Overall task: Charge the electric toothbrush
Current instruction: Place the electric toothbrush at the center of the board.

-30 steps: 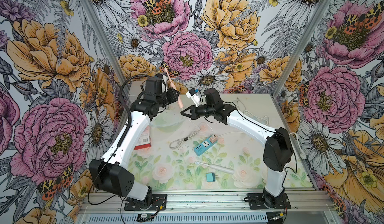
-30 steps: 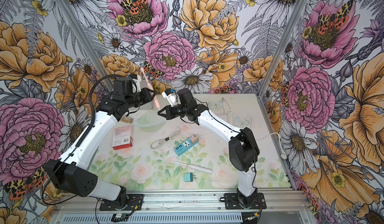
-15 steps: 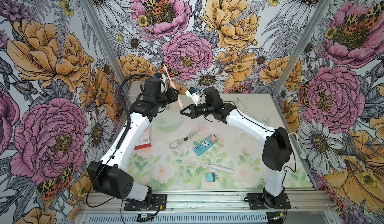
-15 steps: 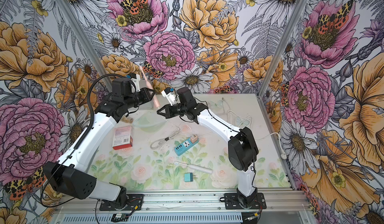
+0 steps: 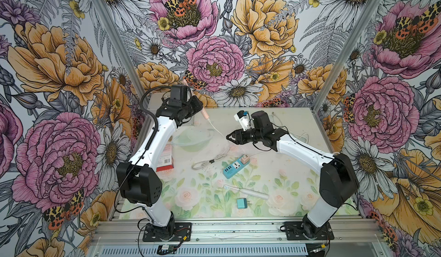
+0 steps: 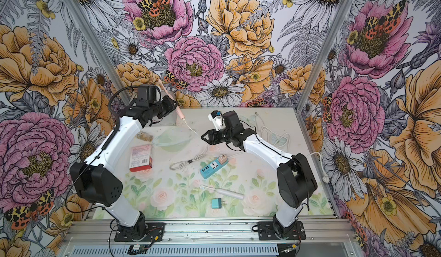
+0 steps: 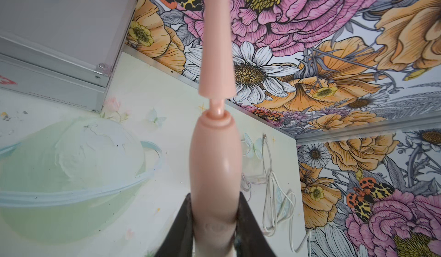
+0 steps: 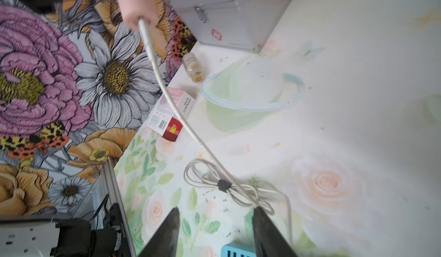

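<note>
My left gripper (image 5: 198,104) (image 6: 173,104) (image 7: 214,210) is shut on the pink electric toothbrush (image 5: 205,113) (image 6: 180,113) (image 7: 214,162), held tilted in the air at the back left, brush head up. A thin white charging cable (image 5: 218,130) (image 6: 193,131) (image 8: 167,93) enters the toothbrush's lower end (image 8: 136,2). It runs down to a small adapter (image 5: 244,159) (image 6: 223,158) in the blue power strip (image 5: 235,167) (image 6: 213,166) (image 8: 236,251). My right gripper (image 5: 229,137) (image 6: 204,137) (image 8: 214,211) hangs open above the table's middle, a short way from the toothbrush. The cable passes beside one of its fingers.
A tied cable bundle (image 5: 207,164) (image 8: 222,184) lies by the strip. A clear green bowl (image 5: 193,140), a red-and-white box (image 5: 165,160), a small bottle (image 6: 144,137) and a silver case (image 7: 55,41) sit on the left. A white toothbrush (image 5: 248,192) and teal plug (image 5: 242,203) lie in front.
My right gripper has opened, let go of the cable end and drawn back down and to the right from the toothbrush. The left arm still holds the toothbrush in place.
</note>
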Controlling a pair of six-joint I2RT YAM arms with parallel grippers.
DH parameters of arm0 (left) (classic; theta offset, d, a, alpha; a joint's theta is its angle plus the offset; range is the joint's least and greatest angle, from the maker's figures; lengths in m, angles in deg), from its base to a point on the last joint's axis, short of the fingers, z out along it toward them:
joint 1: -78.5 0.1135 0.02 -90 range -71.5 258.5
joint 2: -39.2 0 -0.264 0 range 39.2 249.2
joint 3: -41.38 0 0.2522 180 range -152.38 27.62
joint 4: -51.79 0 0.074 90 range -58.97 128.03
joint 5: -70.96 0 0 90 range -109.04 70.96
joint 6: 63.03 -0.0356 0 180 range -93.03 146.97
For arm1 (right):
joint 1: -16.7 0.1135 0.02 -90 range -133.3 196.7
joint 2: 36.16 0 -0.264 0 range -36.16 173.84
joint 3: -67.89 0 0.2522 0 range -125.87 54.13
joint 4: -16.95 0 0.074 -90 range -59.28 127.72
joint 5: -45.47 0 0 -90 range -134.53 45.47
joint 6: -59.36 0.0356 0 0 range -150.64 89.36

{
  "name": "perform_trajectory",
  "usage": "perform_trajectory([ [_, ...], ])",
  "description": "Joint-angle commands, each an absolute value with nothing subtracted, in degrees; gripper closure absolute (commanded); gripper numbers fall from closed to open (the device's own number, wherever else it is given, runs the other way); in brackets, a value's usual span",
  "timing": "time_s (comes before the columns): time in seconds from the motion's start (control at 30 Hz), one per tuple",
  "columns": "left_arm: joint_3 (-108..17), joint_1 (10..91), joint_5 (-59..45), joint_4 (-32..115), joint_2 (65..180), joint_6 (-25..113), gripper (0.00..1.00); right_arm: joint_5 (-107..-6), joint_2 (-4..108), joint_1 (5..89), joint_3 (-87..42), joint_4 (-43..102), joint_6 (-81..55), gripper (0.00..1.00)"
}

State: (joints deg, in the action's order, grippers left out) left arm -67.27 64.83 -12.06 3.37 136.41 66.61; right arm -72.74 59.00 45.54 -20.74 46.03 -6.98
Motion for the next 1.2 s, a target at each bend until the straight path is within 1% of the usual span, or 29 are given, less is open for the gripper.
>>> perform_trajectory([
  [0.0, -60.1, 61.8, -19.2, 6.5, 137.7, 74.5, 1.0, -62.8, 55.6, 41.8, -20.6, 48.9, -2.9, 0.44],
  [0.13, -51.8, 61.0, -22.7, 10.5, 139.8, 83.2, 1.0, -57.6, 55.6, 37.3, -18.9, 51.0, -0.7, 0.41],
  [0.2, -49.9, 62.2, -21.1, 10.7, 142.3, 87.5, 1.0, -55.5, 57.0, 36.2, -20.1, 53.3, -0.2, 0.4],
  [0.23, -49.1, 62.3, -22.1, 11.3, 142.9, 88.7, 1.0, -54.2, 57.6, 36.0, -20.5, 54.1, -0.3, 0.39],
  [0.27, -48.7, 62.2, -24.1, 11.4, 143.0, 89.1, 1.0, -53.4, 58.1, 35.8, -20.7, 54.4, -0.3, 0.39],
  [0.33, -48.7, 62.3, -26.4, 11.4, 146.5, 90.2, 1.0, -51.1, 59.5, 35.1, -21.3, 55.1, 1.1, 0.37],
  [0.43, -49.5, 64.1, -24.0, 11.5, 150.3, 92.8, 1.0, -48.7, 61.8, 34.5, -22.7, 56.8, 1.8, 0.35],
  [0.67, -48.6, 64.8, -23.3, 11.6, 153.8, 96.2, 1.0, -49.7, 65.1, 34.0, -24.1, 57.9, 1.1, 0.34],
  [0.7, -48.5, 64.9, -23.0, 11.6, 154.1, 96.4, 0.97, -49.9, 65.3, 34.0, -24.1, 58.0, 1.1, 0.35],
  [0.73, -48.4, 65.1, -22.5, 11.6, 154.9, 96.5, 0.91, -50.1, 65.5, 34.1, -24.1, 57.9, 1.2, 0.35],
  [0.77, -48.1, 65.3, -22.0, 11.7, 155.1, 97.1, 0.87, -50.3, 65.6, 34.1, -24.0, 57.9, 1.1, 0.34],
  [0.83, -48.1, 65.5, -21.3, 11.7, 155.7, 97.2, 0.69, -50.2, 65.6, 34.0, -23.8, 58.0, 1.1, 0.34],
  [0.9, -48.4, 65.7, -21.2, 11.7, 155.5, 96.9, 0.59, -50.4, 65.4, 34.0, -23.9, 58.1, 0.9, 0.34],
  [0.97, -48.5, 65.5, -21.4, 11.7, 155.0, 96.7, 0.54, -50.3, 65.0, 34.1, -23.7, 58.4, 0.9, 0.34],
  [1.03, -48.3, 65.7, -21.4, 11.7, 154.5, 96.5, 0.52, -50.2, 64.5, 34.0, -23.6, 58.8, 0.9, 0.33],
  [1.17, -50.0, 65.3, -19.8, 11.6, 152.4, 93.6, 0.44, -50.2, 62.8, 34.2, -23.6, 60.2, 0.8, 0.33],
])
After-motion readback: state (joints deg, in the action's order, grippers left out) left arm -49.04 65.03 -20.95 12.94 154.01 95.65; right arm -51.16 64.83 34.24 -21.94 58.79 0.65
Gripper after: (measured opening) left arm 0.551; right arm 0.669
